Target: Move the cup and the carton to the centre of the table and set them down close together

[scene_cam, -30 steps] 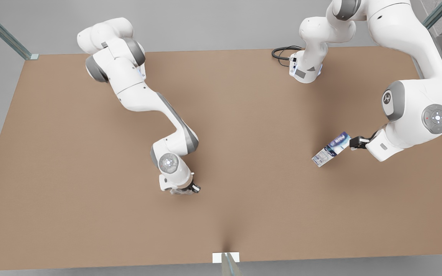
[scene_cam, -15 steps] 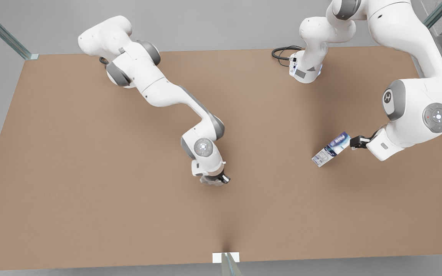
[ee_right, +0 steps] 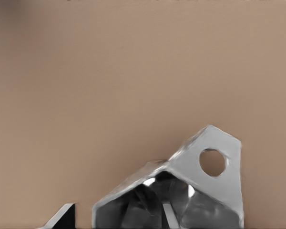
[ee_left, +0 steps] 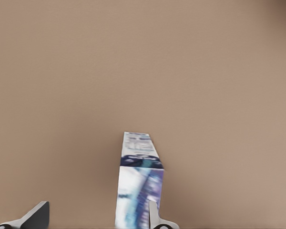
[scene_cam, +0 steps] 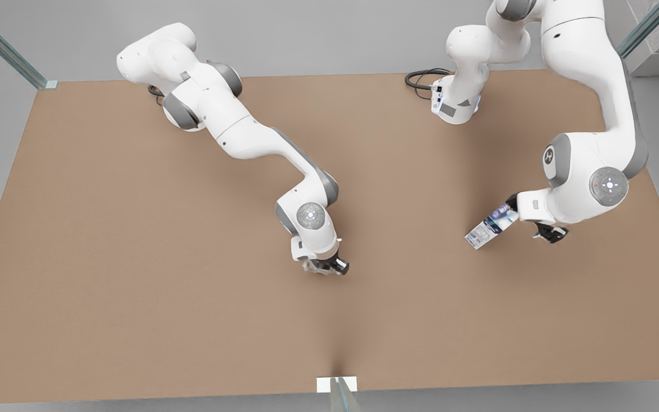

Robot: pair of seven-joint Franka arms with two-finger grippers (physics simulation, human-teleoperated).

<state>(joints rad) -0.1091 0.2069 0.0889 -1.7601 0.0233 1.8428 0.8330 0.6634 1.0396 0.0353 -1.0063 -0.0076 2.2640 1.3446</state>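
Near the middle of the table (scene_cam: 135,240), a little toward its near edge, the cup (scene_cam: 313,266) is loose in the open right gripper (scene_cam: 329,266); in the right wrist view its glassy body (ee_right: 181,191) is seen with one finger over its opening and the other clear of its wall. Whether it is set down yet cannot be told. Well toward the right edge, the carton (scene_cam: 492,225) is not yet clamped: the left gripper (scene_cam: 535,220) is spread wide around its blue end, one finger (ee_left: 157,217) just beside it. Carrying the carton to the centre is judged still left.

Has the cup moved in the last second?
Yes. Held in the right pincer, the cup went toward the front view's right and up the table, nearer the carton.
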